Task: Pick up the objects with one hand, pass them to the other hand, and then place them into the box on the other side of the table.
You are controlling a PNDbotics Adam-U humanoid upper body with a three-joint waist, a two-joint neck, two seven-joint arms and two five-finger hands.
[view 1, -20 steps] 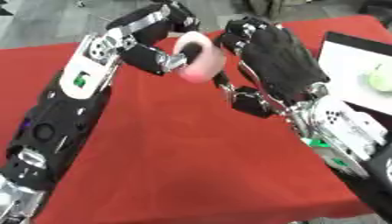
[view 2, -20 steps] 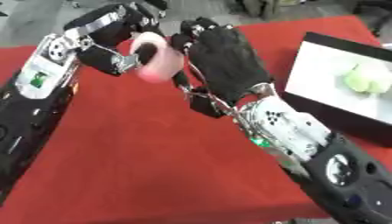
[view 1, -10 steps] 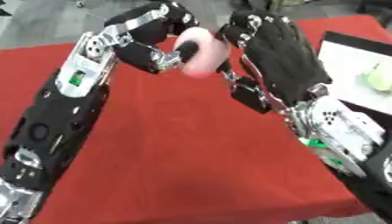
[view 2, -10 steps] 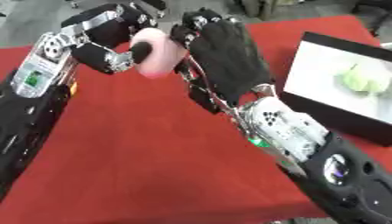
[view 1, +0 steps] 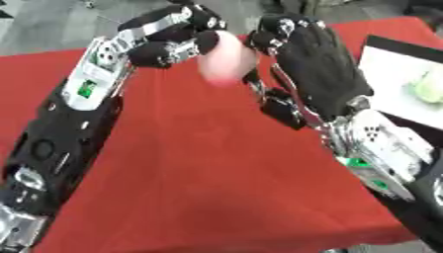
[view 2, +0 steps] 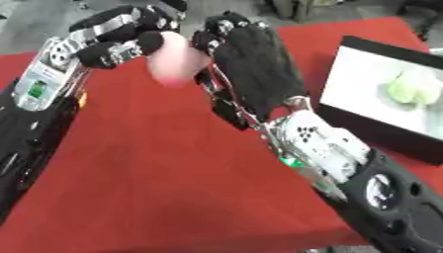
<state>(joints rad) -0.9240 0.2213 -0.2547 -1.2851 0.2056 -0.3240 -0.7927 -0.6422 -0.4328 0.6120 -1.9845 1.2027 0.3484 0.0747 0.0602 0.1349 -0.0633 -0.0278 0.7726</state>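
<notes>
Pink object (view 1: 227, 58) pinched in left hand (view 1: 177, 37); right hand (view 2: 251, 59) open against it; no legible writing.

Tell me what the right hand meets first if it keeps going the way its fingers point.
Probably the pink rounded object held by the left hand; the right hand looks already against it, though depth is unclear.

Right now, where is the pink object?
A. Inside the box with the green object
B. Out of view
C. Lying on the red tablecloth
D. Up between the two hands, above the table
D: the pink object is held up between the left hand and the right hand.
</notes>
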